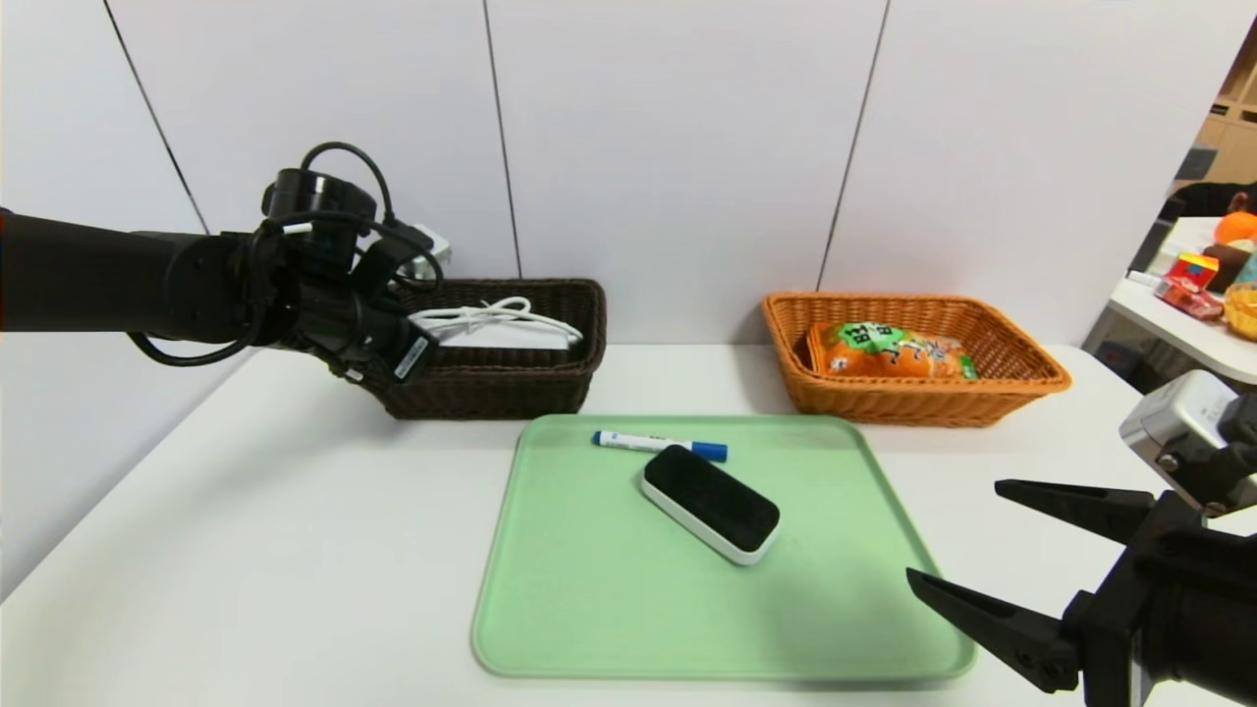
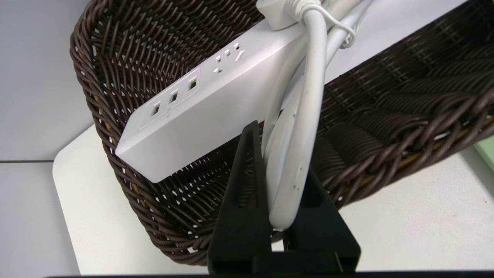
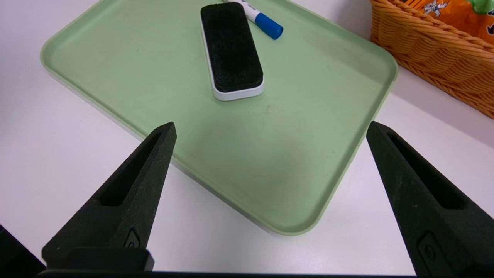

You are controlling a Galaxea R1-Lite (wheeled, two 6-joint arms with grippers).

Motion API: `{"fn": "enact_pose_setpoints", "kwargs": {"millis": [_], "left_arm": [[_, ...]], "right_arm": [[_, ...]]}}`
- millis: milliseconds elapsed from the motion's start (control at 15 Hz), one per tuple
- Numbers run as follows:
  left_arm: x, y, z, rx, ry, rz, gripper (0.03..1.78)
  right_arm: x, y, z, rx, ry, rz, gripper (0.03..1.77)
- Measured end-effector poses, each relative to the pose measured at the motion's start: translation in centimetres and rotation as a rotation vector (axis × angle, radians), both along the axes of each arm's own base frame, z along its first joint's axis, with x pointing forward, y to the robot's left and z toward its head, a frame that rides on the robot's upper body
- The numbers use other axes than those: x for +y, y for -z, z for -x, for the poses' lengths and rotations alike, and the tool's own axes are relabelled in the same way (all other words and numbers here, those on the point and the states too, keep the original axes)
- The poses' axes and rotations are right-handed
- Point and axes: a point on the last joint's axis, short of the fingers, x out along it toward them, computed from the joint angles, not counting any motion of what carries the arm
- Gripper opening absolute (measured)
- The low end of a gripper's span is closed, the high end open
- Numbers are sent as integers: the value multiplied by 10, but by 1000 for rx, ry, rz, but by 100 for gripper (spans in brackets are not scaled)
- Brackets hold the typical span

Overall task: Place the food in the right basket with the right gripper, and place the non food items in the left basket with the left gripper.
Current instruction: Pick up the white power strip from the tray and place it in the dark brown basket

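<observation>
Over the near-left corner of the dark brown woven wicker basket (image 1: 511,344), close to the surface's left edge, hangs the left claw (image 2: 276,170), closed on a loop of the white cord of the white power strip (image 2: 200,100), which is tilted inside the basket. On the pale green tray (image 1: 609,609) lie a black-topped white eraser block (image 1: 711,502) and a blue-capped white marker (image 1: 658,445), with free tray around them. At the tray's near-right corner the right claw (image 1: 967,535) hovers wide open, holding nothing. An orange snack bag (image 1: 899,352) lies in the orange-tan wicker basket (image 1: 1021,388)

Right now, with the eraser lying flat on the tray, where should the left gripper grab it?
Come from above and close the fingers across the eraser's narrow width, on its white long sides: it lies flat, felt up, diagonal on the green tray, its far end right up by the marker.
</observation>
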Motion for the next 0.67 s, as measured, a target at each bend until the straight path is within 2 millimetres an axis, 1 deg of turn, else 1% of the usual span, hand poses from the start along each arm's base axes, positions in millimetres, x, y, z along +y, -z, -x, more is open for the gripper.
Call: {"fn": "enact_pose_setpoints", "kwargs": {"millis": [200,400,467,533,667], "left_arm": [[-2,0,-9,-11,1,2,15],[-3,3,-14,-6,5,-4,15],[-4,5,-15,-5,10,-11,22],[-4,5,-16,-10,13,-14,39],[-3,6,-16,-5,13,-16,68]], "right_arm": [[-1,1,1,-1,2,-1,170],[-2,2,2,0,1,0,170],[-2,2,2,0,1,0,170],[-2,2,2,0,0,1,170],[-2,1,2,-1,-1,0,170]]}}
